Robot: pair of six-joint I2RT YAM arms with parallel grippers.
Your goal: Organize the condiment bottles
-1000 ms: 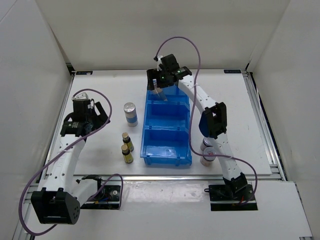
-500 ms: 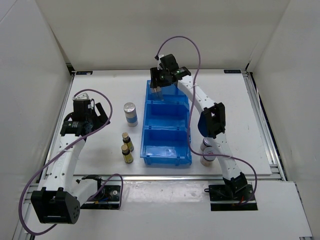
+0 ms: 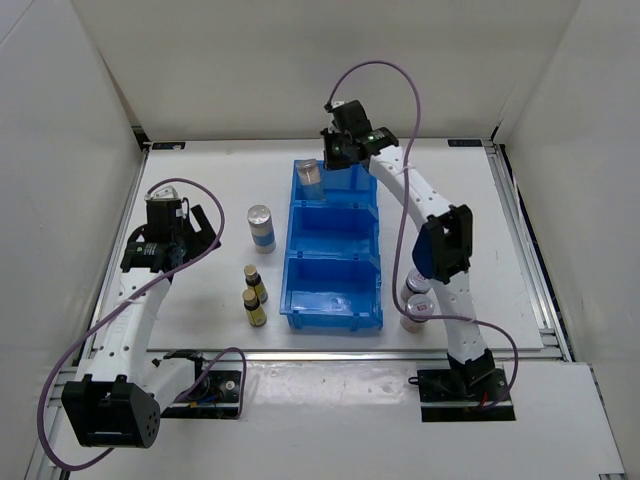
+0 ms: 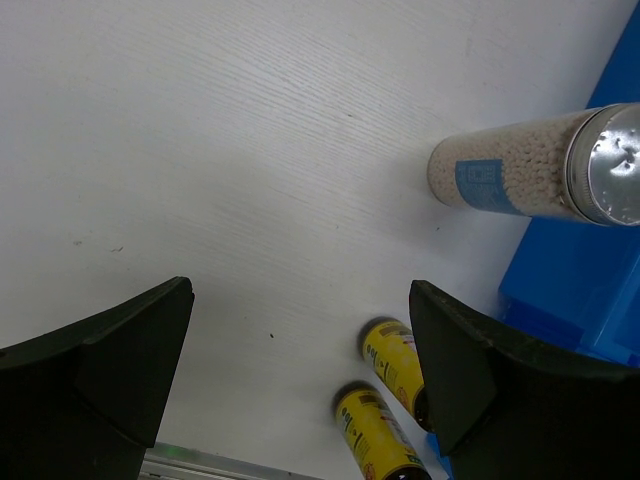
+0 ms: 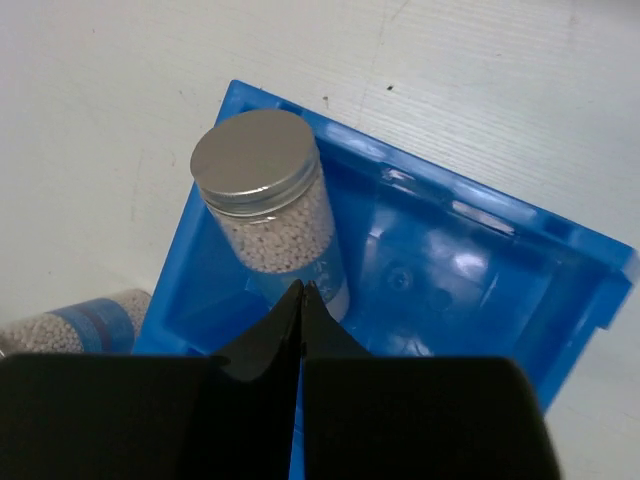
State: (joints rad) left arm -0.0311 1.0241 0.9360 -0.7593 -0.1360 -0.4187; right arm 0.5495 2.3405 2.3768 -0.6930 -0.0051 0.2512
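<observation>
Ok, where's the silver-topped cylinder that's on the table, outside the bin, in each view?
Top external: silver-topped cylinder left of centre, standing beside the blue bin's left wall.
Left wrist: upper right, bin at the right edge.
Right wrist: lower left, cut off at the edge.
Shared landmark: the blue bin, in all three.

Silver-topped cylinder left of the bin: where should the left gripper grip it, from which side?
I'd grip the cylinder by its round body just under the silver lid, jaws across its width. It stands upright, the blue bin close on its right, the amber bottles nearer the arms, so come from above or its open left side.
</observation>
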